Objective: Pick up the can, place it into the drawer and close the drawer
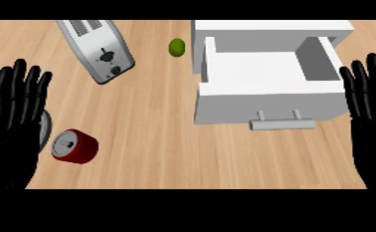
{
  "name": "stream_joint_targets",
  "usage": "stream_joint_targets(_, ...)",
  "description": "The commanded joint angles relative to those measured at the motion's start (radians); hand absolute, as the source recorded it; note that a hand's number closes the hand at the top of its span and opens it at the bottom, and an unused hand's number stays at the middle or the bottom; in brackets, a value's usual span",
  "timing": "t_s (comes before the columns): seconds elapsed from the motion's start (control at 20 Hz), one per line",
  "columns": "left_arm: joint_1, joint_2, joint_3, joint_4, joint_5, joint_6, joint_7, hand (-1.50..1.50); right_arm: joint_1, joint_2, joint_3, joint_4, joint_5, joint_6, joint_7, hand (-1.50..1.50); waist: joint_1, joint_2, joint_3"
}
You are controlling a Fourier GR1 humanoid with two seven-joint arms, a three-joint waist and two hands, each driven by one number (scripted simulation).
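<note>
The red can (75, 147) stands upright on the wooden tabletop (154, 126), its silver top facing up, just beside the left robot hand (21, 107), close to the palm's lower right. That robot hand is released, fingers straight and pointing up along the left edge. The right robot hand (361, 94) is likewise released, fingers up at the right edge, beside the white drawer (257, 71), which stands pulled open with its handle (283, 123) toward me. A toaster (97, 49) and a small green fruit (177, 47) sit farther back, well apart from the can.
</note>
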Motion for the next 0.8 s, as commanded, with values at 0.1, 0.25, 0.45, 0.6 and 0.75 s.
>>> stream_joint_targets(0.1,0.074,0.083,0.105,-0.037,0.223,-0.166,-0.035,-1.50,0.017,-0.001,-0.021,-0.012,-0.003,0.002,-0.015,-1.50,0.043,0.015,0.045)
stream_joint_targets(0.25,0.216,0.178,0.225,-0.082,0.417,-0.347,-0.101,-1.50,-0.012,0.037,0.023,0.006,0.020,-0.027,0.003,-1.50,0.066,0.013,0.043)
stream_joint_targets(0.45,0.258,0.203,0.291,0.063,0.413,-0.235,0.149,-1.50,0.072,0.048,0.000,0.010,0.020,-0.086,0.216,-1.50,0.049,0.016,0.044)
stream_joint_targets(0.6,0.331,0.230,0.372,0.024,0.523,-0.302,0.179,-1.50,0.088,0.023,-0.047,0.028,-0.014,-0.051,0.175,-1.50,0.047,0.014,0.045)
stream_joint_targets(0.75,0.274,0.266,0.435,-0.009,0.589,-0.272,0.287,-1.50,0.089,0.056,0.007,0.037,0.047,-0.076,0.182,-1.50,0.042,0.015,0.046)
